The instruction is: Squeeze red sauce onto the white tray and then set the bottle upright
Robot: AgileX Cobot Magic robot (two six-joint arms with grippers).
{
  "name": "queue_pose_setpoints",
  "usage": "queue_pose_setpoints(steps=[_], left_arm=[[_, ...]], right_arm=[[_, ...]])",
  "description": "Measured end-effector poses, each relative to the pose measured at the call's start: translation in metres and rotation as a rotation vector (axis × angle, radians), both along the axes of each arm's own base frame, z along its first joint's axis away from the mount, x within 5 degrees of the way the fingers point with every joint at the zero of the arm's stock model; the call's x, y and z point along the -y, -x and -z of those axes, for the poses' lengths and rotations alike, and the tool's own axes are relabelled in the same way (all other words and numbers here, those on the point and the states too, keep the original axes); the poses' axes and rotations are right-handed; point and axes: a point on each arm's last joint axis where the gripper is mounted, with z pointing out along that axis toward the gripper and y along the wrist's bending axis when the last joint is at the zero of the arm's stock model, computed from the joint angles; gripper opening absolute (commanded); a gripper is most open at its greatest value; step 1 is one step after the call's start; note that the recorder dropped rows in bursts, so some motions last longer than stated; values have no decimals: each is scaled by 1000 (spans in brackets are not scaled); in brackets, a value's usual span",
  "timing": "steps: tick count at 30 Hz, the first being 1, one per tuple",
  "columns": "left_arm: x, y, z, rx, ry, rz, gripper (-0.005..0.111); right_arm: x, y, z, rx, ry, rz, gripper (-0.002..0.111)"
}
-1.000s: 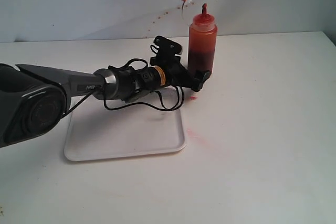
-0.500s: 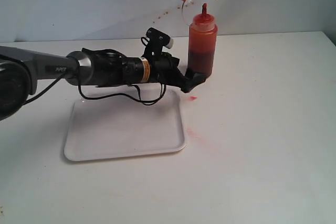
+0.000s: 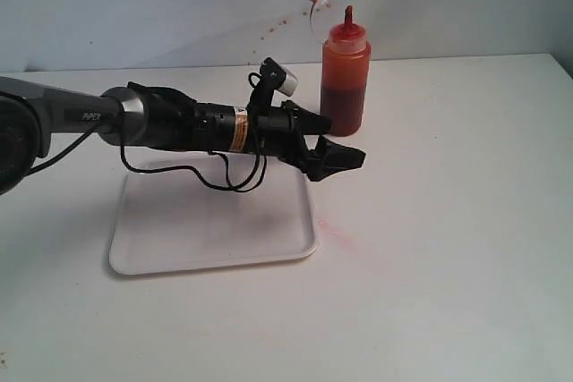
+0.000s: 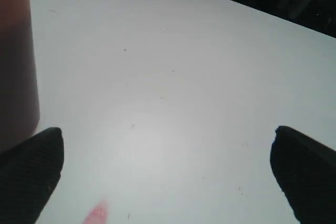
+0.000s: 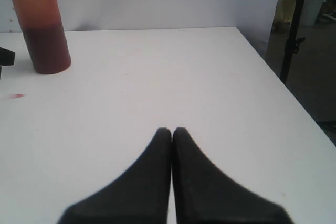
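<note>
The left pincer (image 3: 345, 142) hangs with its fingers spread wide and nothing between them. In the left wrist view only the two dark fingertips (image 4: 31, 174) show at the edges of the picture. The bottle (image 3: 345, 78) stands upright on the tabletop (image 3: 448, 221), just past one fingertip and apart from it. In the left wrist view it is a blurred red-brown strip (image 4: 16, 51) cut off at the edge, and in the right wrist view its nozzle is cut off (image 5: 42, 30). The red sauce (image 3: 343, 109) fills its darker lower part. The white tray (image 3: 215, 221) lies under the arm (image 3: 161, 123), which hides part of its far rim. Whether any drops lie on the tray is too faint to tell. A pink smear (image 3: 336, 230) marks the tabletop beside the tray. The right pincer (image 5: 171, 132) has its fingers pressed together, holding nothing, with the bottle well ahead of it and off to one side. White lettering (image 3: 89, 117) on the arm and an orange band (image 3: 237, 129) near the wrist carry print too small to read.
</note>
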Motion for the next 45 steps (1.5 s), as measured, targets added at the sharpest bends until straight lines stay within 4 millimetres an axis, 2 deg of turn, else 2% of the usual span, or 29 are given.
queue_pose_setpoints(steps=[4,8,11,14,18,21,24,28,33,38,45], left_arm=[[-22,-6,0,-52,-1,1,105],[-65,-23,-12,-53,54,-54,105],[-100,-38,-17,6,96,-132,105],[-117,-45,-19,143,75,-157,105],[-116,-53,-22,277,22,-171,105],[-114,-67,-21,322,15,-194,105],[-112,-81,-12,305,37,-198,104],[-103,-91,5,244,77,-123,101],[-86,-92,23,182,80,19,95],[-68,-93,22,189,66,104,95],[-44,-89,24,210,29,129,95]], right_arm=[[0,0,0,0,0,0,0],[0,0,0,0,0,0,0],[0,0,0,0,0,0,0],[0,0,0,0,0,0,0],[0,0,0,0,0,0,0],[0,0,0,0,0,0,0],[0,0,0,0,0,0,0],[0,0,0,0,0,0,0],[0,0,0,0,0,0,0],[0,0,0,0,0,0,0],[0,0,0,0,0,0,0]])
